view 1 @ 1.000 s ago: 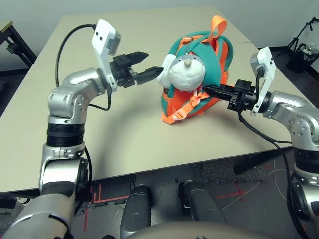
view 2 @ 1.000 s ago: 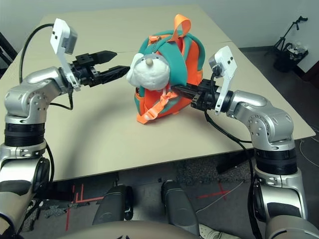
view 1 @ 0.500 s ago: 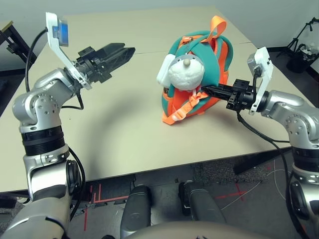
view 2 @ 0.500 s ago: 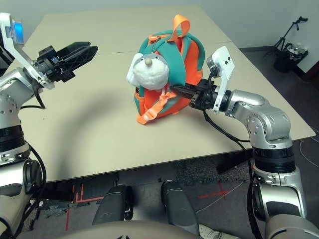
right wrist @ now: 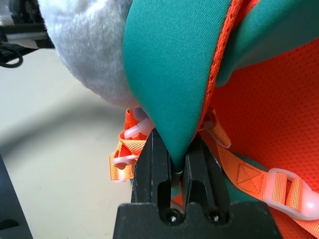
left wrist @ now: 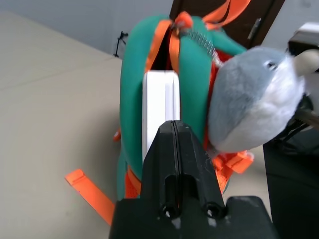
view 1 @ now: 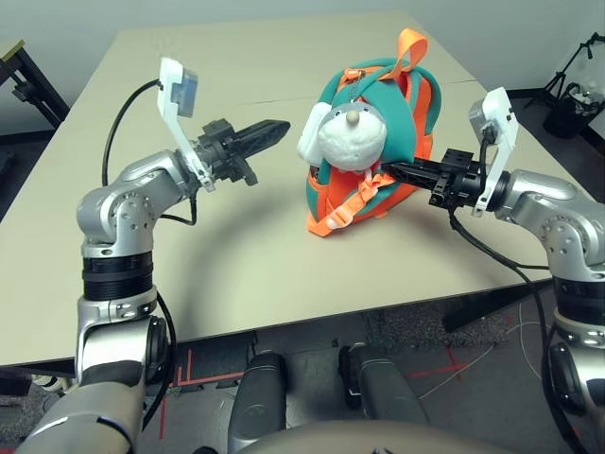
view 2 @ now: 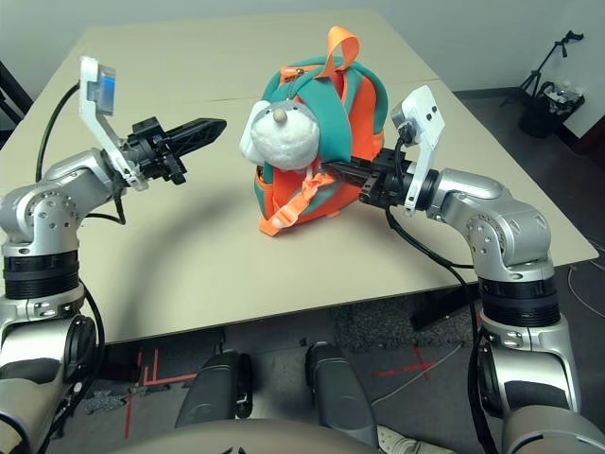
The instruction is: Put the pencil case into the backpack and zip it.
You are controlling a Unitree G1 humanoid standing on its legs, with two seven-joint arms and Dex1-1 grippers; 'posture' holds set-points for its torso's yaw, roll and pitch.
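Note:
The teal and orange backpack (view 1: 417,112) stands upright in the middle of the table, its grey-white plush head (view 1: 352,140) facing me. The white pencil case (view 1: 311,135) sits on edge in the backpack's open side (left wrist: 159,99), partly sticking out. My left gripper (view 1: 279,127) is shut and holds nothing. It hovers just left of the case and points at it, a short gap away. On the backpack's right side, my right gripper (view 1: 389,170) is shut on a fold of the teal fabric (right wrist: 172,124).
Loose orange straps (view 1: 333,216) hang down the front of the backpack. The tan table (view 1: 246,246) has open surface to the left and front. Its right edge runs close behind my right arm, with a tripod (view 1: 575,90) on the floor beyond.
My left gripper was open at the pencil case, drew back to the left, and has swung back toward the case, now shut. The right arm and the backpack have stayed put.

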